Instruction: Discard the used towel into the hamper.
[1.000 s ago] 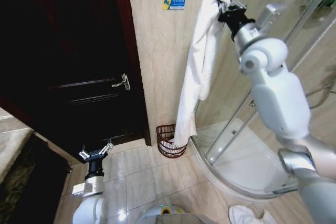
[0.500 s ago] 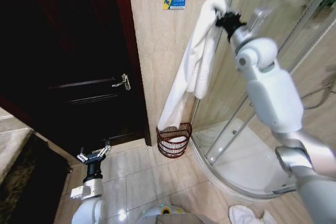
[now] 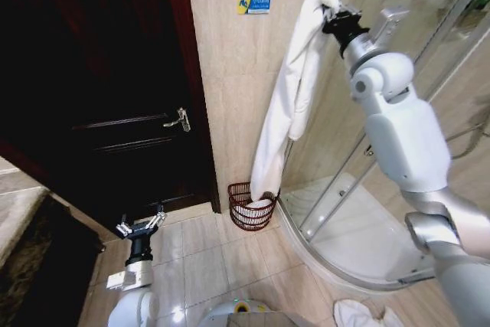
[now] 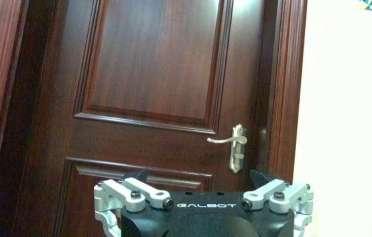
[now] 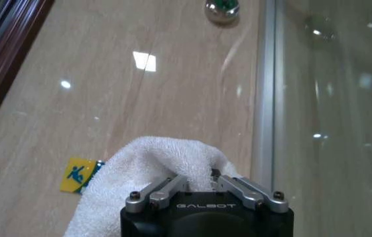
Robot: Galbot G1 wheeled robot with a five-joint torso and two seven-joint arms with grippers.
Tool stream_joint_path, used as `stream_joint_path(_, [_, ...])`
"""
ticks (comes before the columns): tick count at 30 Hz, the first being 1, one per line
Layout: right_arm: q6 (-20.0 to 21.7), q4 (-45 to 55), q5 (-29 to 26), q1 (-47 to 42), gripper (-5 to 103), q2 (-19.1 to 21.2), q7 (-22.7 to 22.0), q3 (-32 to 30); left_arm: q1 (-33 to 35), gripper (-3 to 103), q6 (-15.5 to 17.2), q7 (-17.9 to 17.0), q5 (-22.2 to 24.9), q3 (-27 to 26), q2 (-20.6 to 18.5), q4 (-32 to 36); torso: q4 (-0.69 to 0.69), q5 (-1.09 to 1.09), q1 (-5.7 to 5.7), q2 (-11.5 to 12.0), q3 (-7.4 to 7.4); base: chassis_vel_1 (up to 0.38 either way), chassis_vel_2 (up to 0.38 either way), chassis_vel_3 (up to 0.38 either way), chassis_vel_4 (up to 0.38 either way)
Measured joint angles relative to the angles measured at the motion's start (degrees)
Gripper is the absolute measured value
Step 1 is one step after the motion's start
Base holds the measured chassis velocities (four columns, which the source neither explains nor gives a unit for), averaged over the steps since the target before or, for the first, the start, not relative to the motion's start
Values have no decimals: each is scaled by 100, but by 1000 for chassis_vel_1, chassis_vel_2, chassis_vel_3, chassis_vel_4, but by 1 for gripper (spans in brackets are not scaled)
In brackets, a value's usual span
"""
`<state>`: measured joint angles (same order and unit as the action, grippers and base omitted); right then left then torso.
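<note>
In the head view, the right gripper (image 3: 334, 17) is raised high up by the tan wall, next to the glass shower wall (image 3: 398, 74). Its fingers are clenched on the top of a long white towel (image 3: 287, 105). The towel hangs straight down from the gripper, and its low end dips inside the hamper (image 3: 251, 206). The hamper is a small dark red basket standing on the tiled floor, between the dark door (image 3: 115, 97) and the curved shower base (image 3: 344, 227). A small blue and yellow sign (image 3: 253, 1) sits on the wall near the top of the towel. The left gripper (image 3: 140, 227) waits low down near the floor in front of the door, with its fingers spread wide and holding nothing.

In the left wrist view, the left gripper's body (image 4: 203, 207) points at the dark door, which has a silver handle (image 4: 232, 145).

In the right wrist view, the right gripper (image 5: 196, 180) pinches a bunched fold of the towel (image 5: 153, 168) between its 2 fingers. The tan wall, the sign (image 5: 79, 176) and the glass shower wall (image 5: 337, 98) are behind it.
</note>
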<state>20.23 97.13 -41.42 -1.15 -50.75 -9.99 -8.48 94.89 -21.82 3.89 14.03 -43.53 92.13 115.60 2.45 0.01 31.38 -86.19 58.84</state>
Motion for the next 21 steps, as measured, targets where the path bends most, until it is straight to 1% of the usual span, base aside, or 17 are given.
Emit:
stream_joint_path(5, [0,60,1,-158,9,5,6,11,-45,100,22,1,-3,-2,0,-19,0,0,0,0,0,0,0,0,0])
stream_joint_path(10, [-42,45,100,-298,9,-204,14,68,-81,100,60,2,-14,6,0,-21,0,-1,0,0,0,0,0,0,0])
stream_joint_path(17, [-73,-161,197,-154,9,-527,15,123,-128,100,103,1,1,-8,0,-25,2,-3,0,0,0,0,0,0,0])
stream_joint_path(21, [-92,-198,257,-196,9,-602,2,121,-130,100,89,1,6,-10,0,-62,1,-2,0,0,0,0,0,0,0])
